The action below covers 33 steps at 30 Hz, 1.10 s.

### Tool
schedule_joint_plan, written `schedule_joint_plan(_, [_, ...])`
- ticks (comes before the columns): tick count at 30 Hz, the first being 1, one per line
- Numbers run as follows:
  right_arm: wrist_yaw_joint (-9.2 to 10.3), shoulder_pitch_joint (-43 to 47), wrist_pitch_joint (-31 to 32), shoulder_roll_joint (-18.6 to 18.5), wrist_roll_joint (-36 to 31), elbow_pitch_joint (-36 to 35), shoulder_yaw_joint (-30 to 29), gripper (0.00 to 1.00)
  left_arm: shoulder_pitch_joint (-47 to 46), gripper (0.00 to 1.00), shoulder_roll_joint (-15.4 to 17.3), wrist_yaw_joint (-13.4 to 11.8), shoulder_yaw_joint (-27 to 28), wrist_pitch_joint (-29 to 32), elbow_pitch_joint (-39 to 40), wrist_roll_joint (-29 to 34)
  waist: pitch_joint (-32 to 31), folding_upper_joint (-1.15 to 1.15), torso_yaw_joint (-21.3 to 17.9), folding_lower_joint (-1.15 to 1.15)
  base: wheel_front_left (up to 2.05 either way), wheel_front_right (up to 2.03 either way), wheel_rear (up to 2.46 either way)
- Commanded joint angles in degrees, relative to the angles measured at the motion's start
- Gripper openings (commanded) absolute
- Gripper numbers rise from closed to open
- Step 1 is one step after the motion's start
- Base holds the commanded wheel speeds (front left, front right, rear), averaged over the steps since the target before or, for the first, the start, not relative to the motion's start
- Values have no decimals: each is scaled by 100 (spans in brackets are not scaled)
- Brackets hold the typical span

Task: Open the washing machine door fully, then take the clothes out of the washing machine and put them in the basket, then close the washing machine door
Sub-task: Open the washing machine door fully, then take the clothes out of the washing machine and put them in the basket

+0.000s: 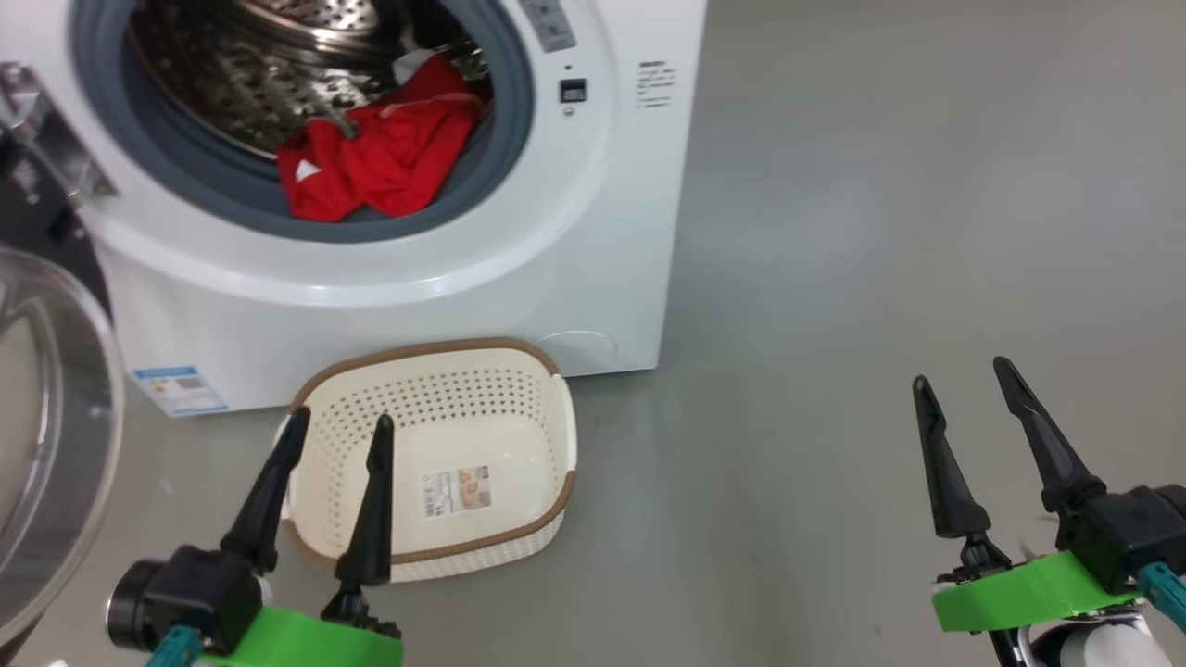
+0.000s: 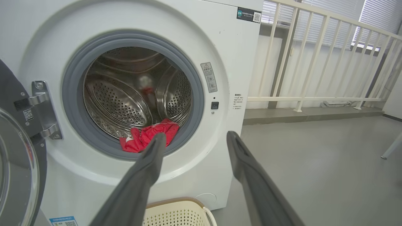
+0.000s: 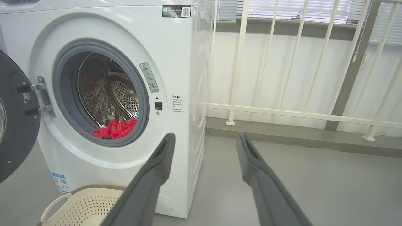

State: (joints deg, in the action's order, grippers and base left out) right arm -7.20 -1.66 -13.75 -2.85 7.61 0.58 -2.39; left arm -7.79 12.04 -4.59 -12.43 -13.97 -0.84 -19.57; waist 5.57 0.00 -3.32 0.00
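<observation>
Evidently open leftward: washing machine door (image 1: 56,435)

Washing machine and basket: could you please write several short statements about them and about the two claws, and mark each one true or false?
1. The washing machine door is open. True.
2. The clothes lie in the basket. False: they lie inside the washing machine, at its opening, and the basket holds no clothes.
3. The left claw is shut on the clothes. False: it is open and holds nothing.
4. The right claw is open and holds nothing. True.
5. The basket stands on the floor in front of the washing machine. True.
</observation>
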Motion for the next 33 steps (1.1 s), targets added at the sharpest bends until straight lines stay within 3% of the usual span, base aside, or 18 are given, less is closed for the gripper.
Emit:
schedule_joint_plan(1, [-29,-18,-83,-3,-32,-173,90,100,-11,100,134,24,202,-60,96,16,-59,0,-211,0,0,0,0])
schedule_joint_plan(11, [-29,252,-119,-3,-82,-380,-67,100,316,100,48,-76,328,-98,12,125,-237,0,-393,0,0,0,0])
schedule_joint_plan(27, [-29,892,-124,-3,-148,-630,-325,100,944,100,-67,-188,485,-102,56,180,-665,0,-309,0,0,0,0])
schedule_joint_plan(33, [-29,1062,-124,-3,-109,-709,-346,100,1098,100,-159,-62,553,-102,74,146,-777,0,-209,0,0,0,0])
